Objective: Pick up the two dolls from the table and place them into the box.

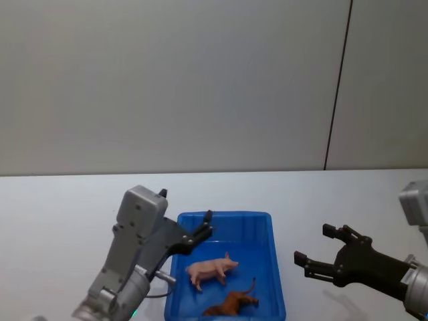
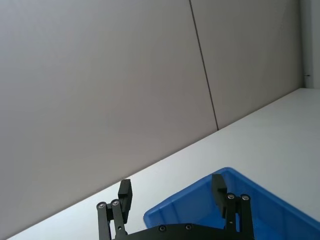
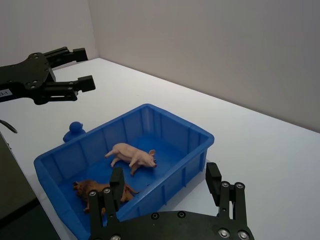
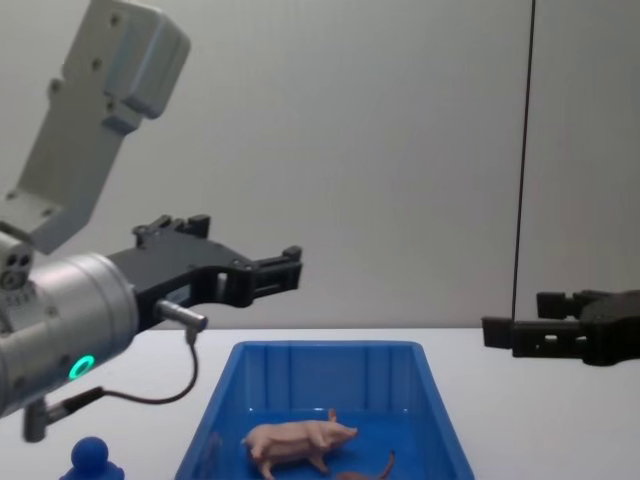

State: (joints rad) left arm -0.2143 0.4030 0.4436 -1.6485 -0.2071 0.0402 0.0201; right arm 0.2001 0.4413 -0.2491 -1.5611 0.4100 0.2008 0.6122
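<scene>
The box [image 1: 247, 224] is plain bright blue throughout; inside it the pig [image 1: 210, 271] is pale pink and the four-legged animal [image 1: 231, 304] is reddish brown. Just outside the box the round-headed figure [image 3: 75, 131] is also blue, the desk [image 1: 67, 200] under the box is plain white, and the wall [image 1: 200, 80] behind the box is flat grey crossed by one thin dark seam. To either side of the box the left gripper [image 3: 82, 67] and the right gripper [image 1: 313, 244] are matt black, and the left arm [image 4: 60, 320] is silver-grey with a small glowing green ring [image 4: 80, 368].
</scene>
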